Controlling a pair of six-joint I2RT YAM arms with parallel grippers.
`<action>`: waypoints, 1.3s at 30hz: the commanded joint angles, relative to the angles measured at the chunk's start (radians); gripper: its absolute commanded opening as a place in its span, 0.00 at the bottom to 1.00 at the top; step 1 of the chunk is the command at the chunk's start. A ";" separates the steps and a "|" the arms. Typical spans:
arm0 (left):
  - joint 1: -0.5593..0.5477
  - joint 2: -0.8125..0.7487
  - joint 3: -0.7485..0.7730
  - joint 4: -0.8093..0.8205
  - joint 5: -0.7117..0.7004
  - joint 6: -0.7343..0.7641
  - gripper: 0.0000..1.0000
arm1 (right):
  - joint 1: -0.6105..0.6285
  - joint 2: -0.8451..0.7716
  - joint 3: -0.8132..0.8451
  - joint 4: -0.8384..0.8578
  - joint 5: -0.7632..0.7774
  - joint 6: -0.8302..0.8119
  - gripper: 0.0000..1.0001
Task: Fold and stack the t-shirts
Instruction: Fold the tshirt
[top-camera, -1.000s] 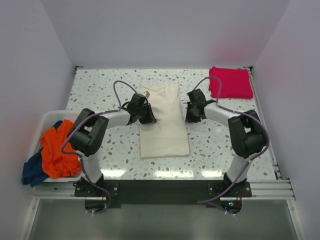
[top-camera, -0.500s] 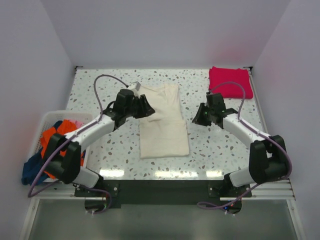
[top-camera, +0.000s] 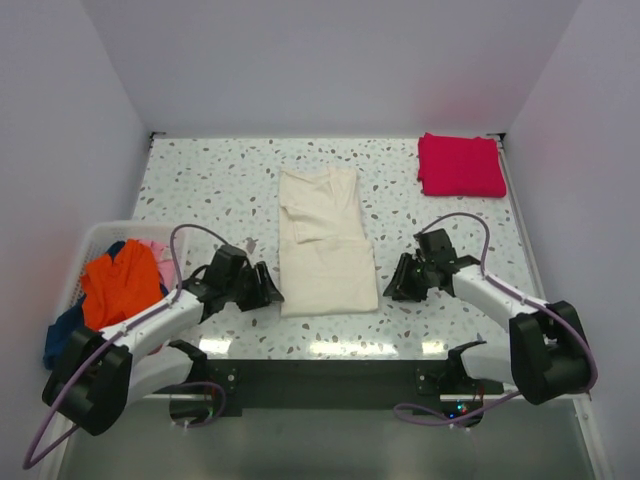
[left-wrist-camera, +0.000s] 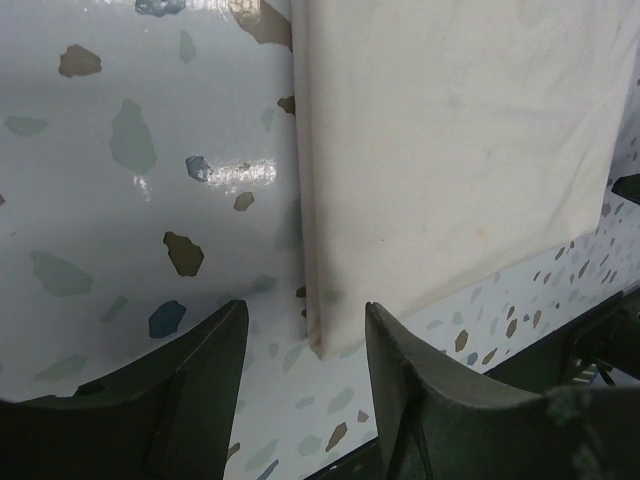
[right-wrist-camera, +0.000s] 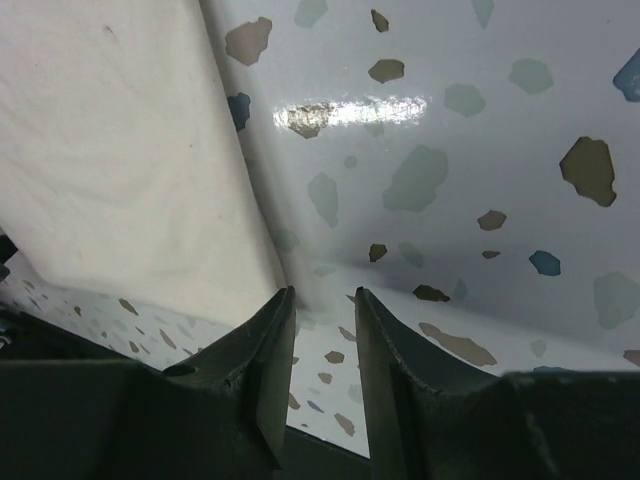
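The cream shirt (top-camera: 325, 250) lies folded lengthwise in the middle of the tabletop (top-camera: 200, 190). The left jaws stand half open astride its near left corner, gripping nothing. The right jaws, narrowly parted, hold nothing, low just beside its near right corner.

Pale lilac walls (top-camera: 330, 60) enclose a glossy speckled terrazzo table (top-camera: 200, 185).
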 joint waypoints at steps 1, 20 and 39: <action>-0.008 -0.028 -0.020 0.026 0.043 -0.046 0.56 | 0.016 -0.004 -0.026 0.042 -0.060 0.038 0.35; -0.177 -0.050 -0.098 -0.037 -0.113 -0.220 0.49 | 0.106 0.011 -0.132 0.129 -0.048 0.153 0.37; -0.206 0.036 -0.103 0.100 -0.115 -0.258 0.23 | 0.120 0.045 -0.147 0.169 -0.076 0.155 0.19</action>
